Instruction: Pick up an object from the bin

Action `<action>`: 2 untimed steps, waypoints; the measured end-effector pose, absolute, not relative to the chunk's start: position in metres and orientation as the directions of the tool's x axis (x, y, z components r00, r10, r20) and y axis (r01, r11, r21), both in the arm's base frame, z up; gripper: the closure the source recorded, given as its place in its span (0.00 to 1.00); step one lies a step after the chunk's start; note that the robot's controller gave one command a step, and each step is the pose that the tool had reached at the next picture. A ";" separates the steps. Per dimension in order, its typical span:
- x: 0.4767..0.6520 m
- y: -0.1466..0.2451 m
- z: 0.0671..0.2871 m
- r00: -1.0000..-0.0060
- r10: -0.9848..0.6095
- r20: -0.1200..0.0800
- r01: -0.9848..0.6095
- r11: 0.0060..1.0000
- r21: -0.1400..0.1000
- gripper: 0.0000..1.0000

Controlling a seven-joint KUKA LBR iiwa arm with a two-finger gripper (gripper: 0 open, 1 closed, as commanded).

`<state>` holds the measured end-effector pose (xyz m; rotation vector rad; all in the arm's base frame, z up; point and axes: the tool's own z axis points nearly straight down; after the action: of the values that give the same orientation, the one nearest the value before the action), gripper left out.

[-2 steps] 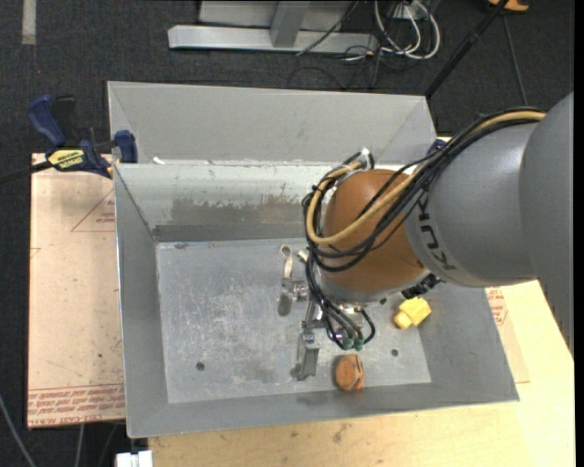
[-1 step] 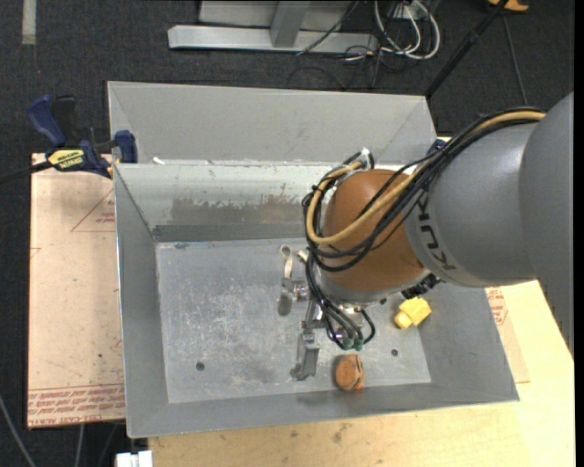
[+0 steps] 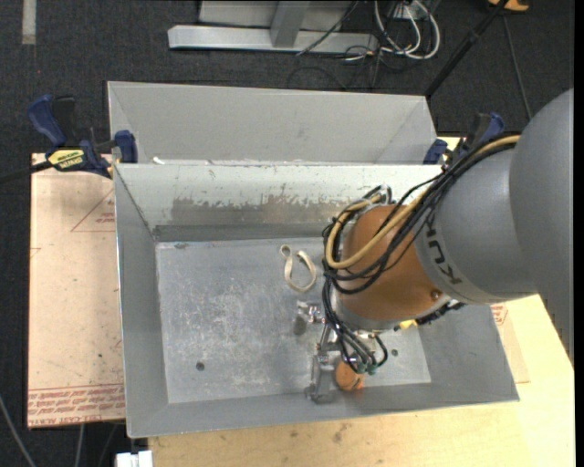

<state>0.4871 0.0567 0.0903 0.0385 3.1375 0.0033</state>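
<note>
The gripper (wide or narrow, cannot tell) sits low in the bin — beside an orange lump.

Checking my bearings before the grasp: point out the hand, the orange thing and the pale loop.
hand (image 3: 319,383): camera view, its tip.
orange thing (image 3: 349,379): camera view, its middle.
pale loop (image 3: 297,284): camera view, its lower end.

Looking like a robotics lab. Big grey robot arm is hanging over a metal bin. Dark carpet is showing around it, loose cables lying at the back.
</note>
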 end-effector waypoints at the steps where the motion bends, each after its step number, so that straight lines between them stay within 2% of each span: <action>1: 0.484 0.048 0.070 -0.997 0.074 -0.013 0.074 0.997 0.001 0.00; 2: 0.492 0.018 0.070 -0.983 0.183 -0.005 0.183 0.983 0.004 0.00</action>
<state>0.4917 0.0183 0.0700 0.2880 3.1229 0.0055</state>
